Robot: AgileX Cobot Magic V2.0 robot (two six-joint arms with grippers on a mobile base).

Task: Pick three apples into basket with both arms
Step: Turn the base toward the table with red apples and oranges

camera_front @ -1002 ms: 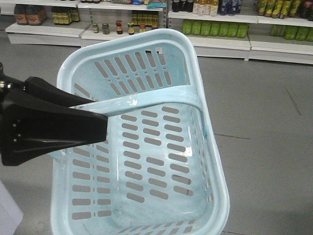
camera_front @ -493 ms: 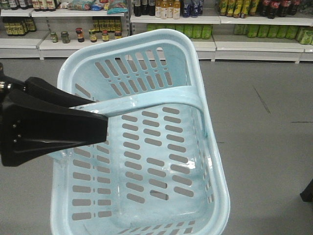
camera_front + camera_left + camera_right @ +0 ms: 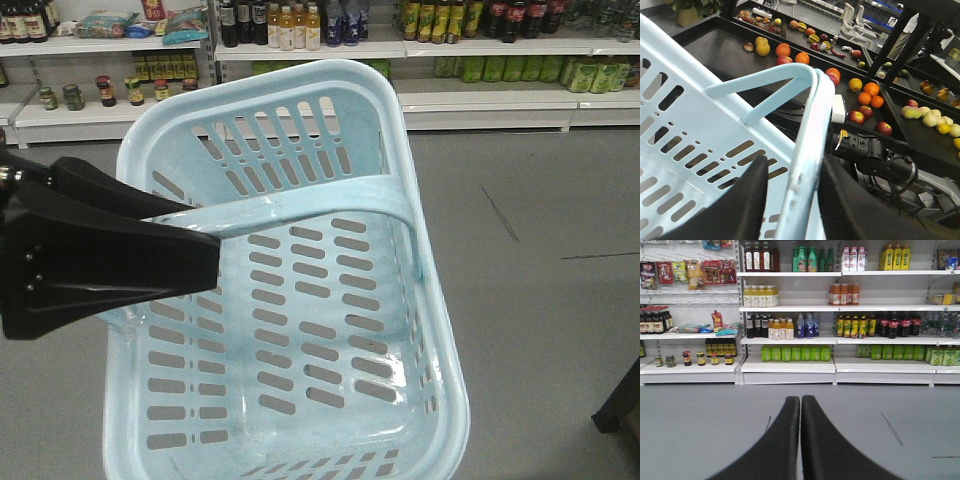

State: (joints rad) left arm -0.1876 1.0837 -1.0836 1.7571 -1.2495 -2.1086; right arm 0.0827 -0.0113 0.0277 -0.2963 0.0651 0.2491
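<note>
1. The black tabletop (image 3: 715,45) carries the fruit. Bring the basket (image 3: 260,75) close to it.
2. The basket hangs in the air, empty. Carry it flat so nothing can roll out.
3. The left tool (image 3: 215,250) is squeezed onto its handle (image 3: 330,200). Grip tight.
4. The right tool (image 3: 800,430) is pressed closed, holding nothing. Open it wide first.
5. The apples (image 3: 856,117) lie beside oranges (image 3: 871,89). Pick dark red ones.

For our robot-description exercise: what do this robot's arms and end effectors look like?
All that shows is matte black. The left end effector is a broad wedge shape with small screws in its side. The right end effector tapers to two straight, flat-ended tips.
</note>
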